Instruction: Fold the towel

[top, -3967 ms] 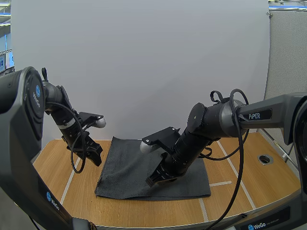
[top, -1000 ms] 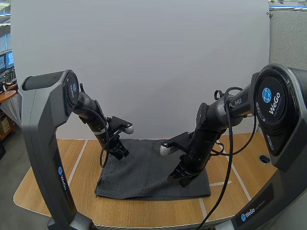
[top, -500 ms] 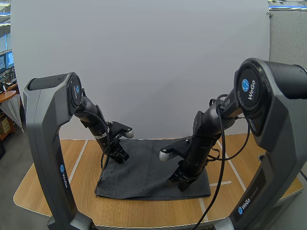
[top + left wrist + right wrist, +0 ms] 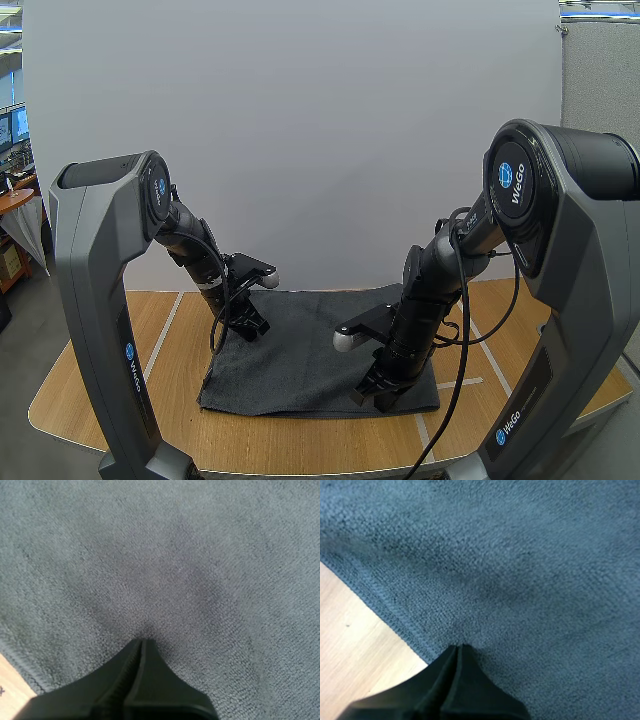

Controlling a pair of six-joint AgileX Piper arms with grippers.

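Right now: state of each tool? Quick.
Left tool: shut, tip down on the towel.
Right tool: shut, tip on the towel beside its hem.

Towel (image 4: 300, 350) flat on the table (image 4: 120, 390), dead centre, left gripper (image 4: 250, 328) down on it at ten o'clock, close to the left edge, right gripper (image 4: 375, 393) touching it at five o'clock, just inside the near edge, the two well apart.

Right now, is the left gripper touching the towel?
Touching. The left wrist view shows the left gripper, shut, pressing its tips down on the towel, no fabric between them.
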